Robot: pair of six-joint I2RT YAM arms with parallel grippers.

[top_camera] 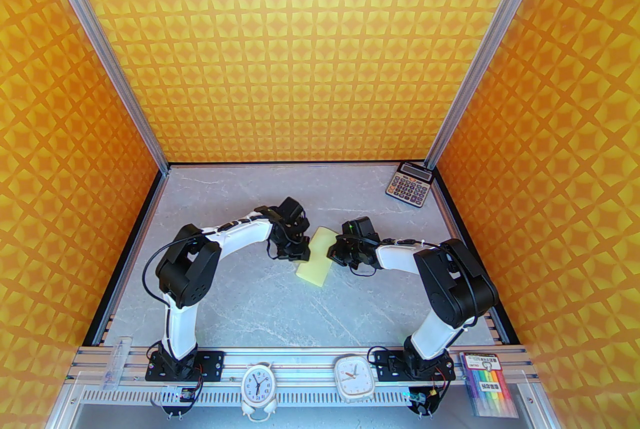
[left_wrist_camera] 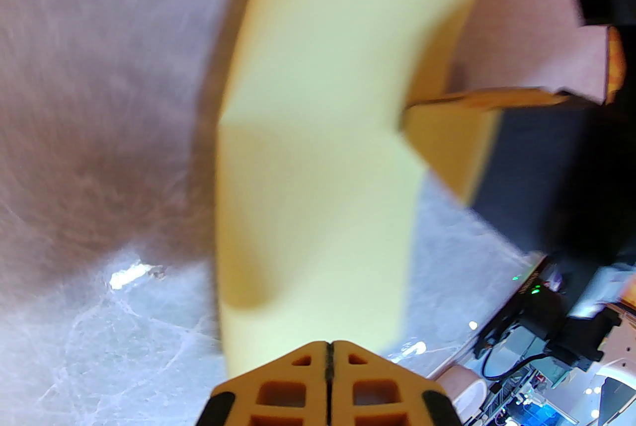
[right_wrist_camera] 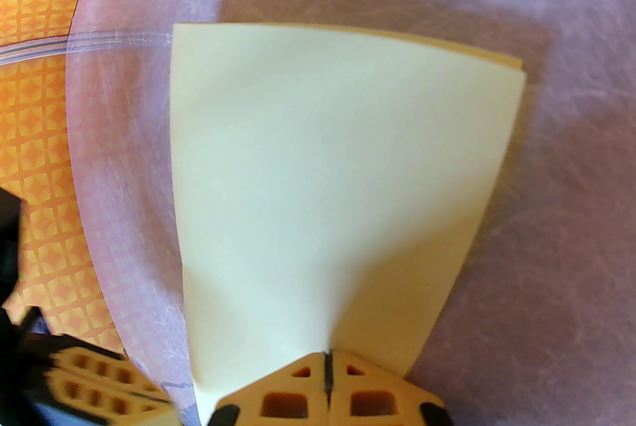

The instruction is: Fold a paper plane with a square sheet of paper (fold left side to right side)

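Pale yellow sheet of paper (top_camera: 316, 258), doubled over with two layers showing at one corner, sits mid-bench (top_camera: 260, 302) between the arms and appears lifted slightly, casting a shadow. The left hand (left_wrist_camera: 329, 352) is closed tight, pinching its left edge, and the right hand (right_wrist_camera: 328, 362) is clamped on the right edge. To fold well, I judge the layers should be squared first. The sheet should stay taut without tearing, be lowered flat, and then be pressed along the crease.
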